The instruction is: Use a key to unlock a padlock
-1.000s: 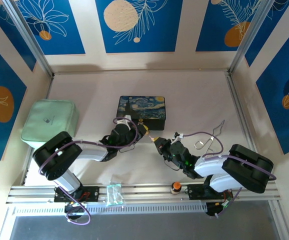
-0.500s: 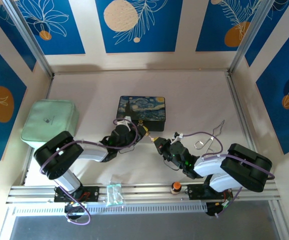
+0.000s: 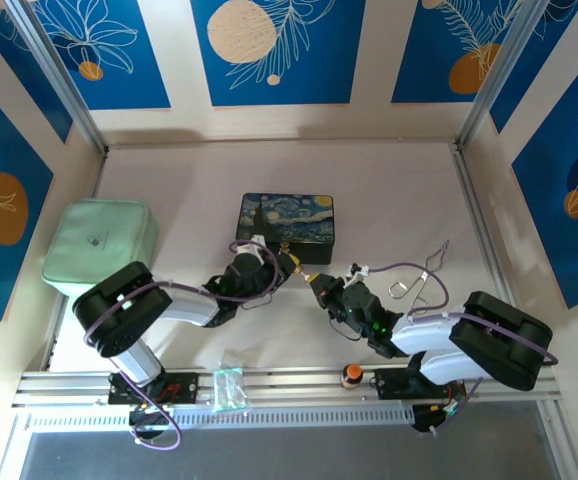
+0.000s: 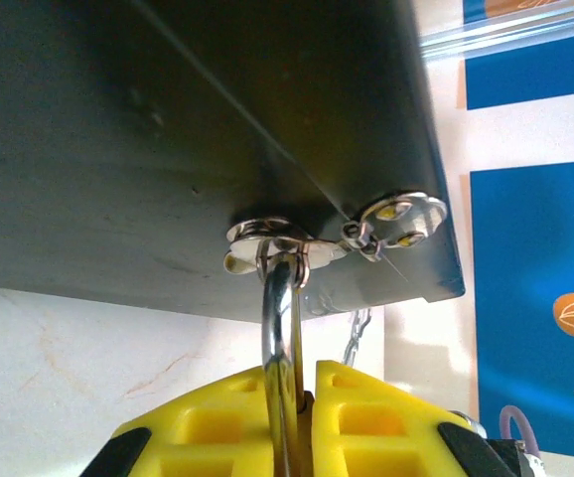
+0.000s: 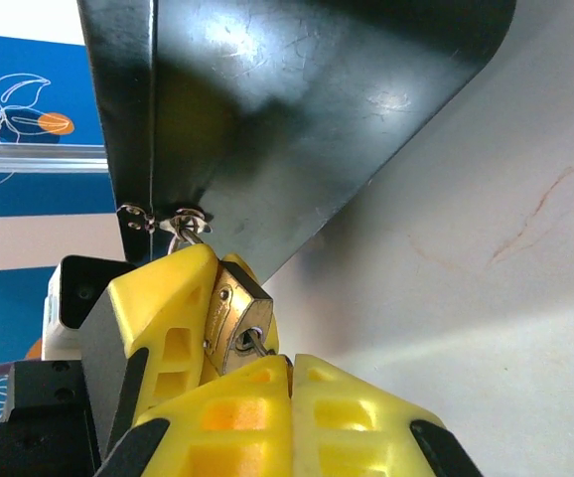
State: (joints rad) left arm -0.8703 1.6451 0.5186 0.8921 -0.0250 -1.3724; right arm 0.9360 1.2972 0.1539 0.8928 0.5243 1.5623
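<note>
The right gripper [image 5: 289, 363] was closed on the key [image 5: 255, 343], its tip seated in the padlock [image 5: 232, 316], which the left gripper [image 4: 305, 376] clamped near the middle of the table [image 3: 389, 190]. Beyond, the shackle [image 4: 280, 318] passed through the hasp [image 4: 272, 237] of the dark box [image 5: 297, 109]. An off-axis twist could slip the key or drag the box.

Pale table [image 3: 389, 190]: painted box [image 3: 287, 218] centre, green case [image 3: 99, 245] left, wire loops [image 3: 421, 278] right.

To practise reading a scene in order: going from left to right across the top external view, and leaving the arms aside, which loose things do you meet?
pale green case → dark painted box → orange-topped knob → wire ring loops
</note>
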